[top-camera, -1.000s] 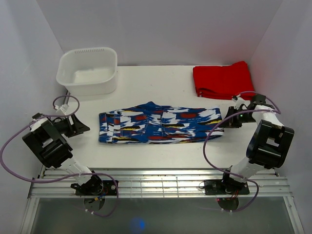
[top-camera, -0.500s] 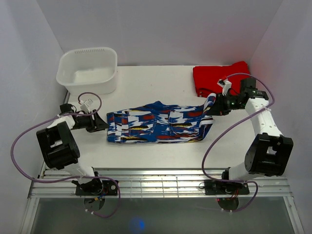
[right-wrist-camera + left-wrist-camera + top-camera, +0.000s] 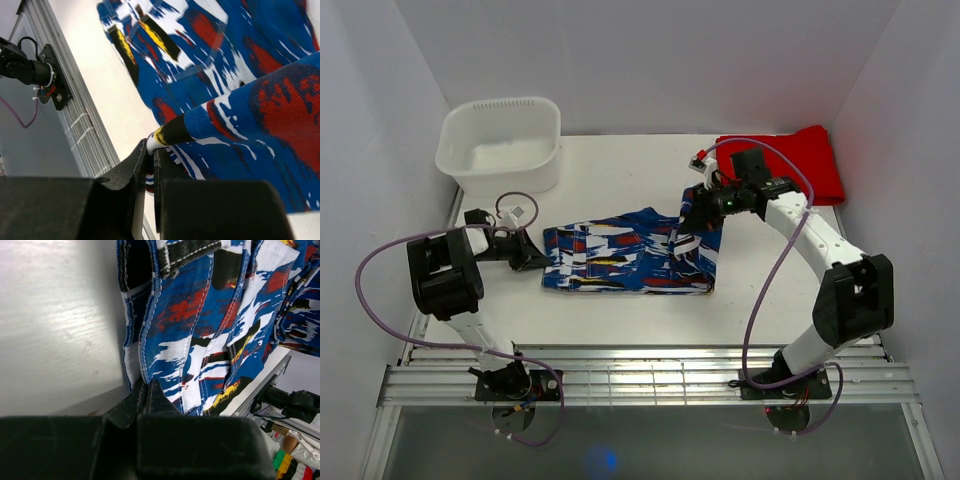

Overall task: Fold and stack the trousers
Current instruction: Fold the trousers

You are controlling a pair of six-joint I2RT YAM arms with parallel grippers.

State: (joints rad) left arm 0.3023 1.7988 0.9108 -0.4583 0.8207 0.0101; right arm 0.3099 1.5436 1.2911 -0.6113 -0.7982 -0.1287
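- I am holding my left gripper (image 3: 533,260) narrow at the left end of the trousers (image 3: 620,262). In the left wrist view the tips (image 3: 145,390) are meeting right on the stitched hem, so I am judging that it is pinching cloth there.
- The trousers are lying flat on the table (image 3: 620,170), stretching away from my left fingertips towards my right arm. Their far end is raised off the surface.
- I am clamping my right gripper (image 3: 692,205) tight on that raised leg end and holding it above the flat part. The red garment (image 3: 790,160) is lying behind this gripper, well apart from it.
- On the left, the risk is a thin bite. If the hem is sliding out while the right arm is pulling, the whole piece is going to drag sideways and the fold is going to land crooked.
- On the right, I am gripping only a cuff corner (image 3: 167,134). It may be slipping free, or the hanging layer may be bunching under itself as it comes down.
- The top view is showing both ends and the overall lie, but not the pinches.
- The left wrist view is showing the hem seams at my tips.
- The right wrist view is showing the cuff between my fingers (image 3: 135,165) and the print (image 3: 150,45) spread beneath.
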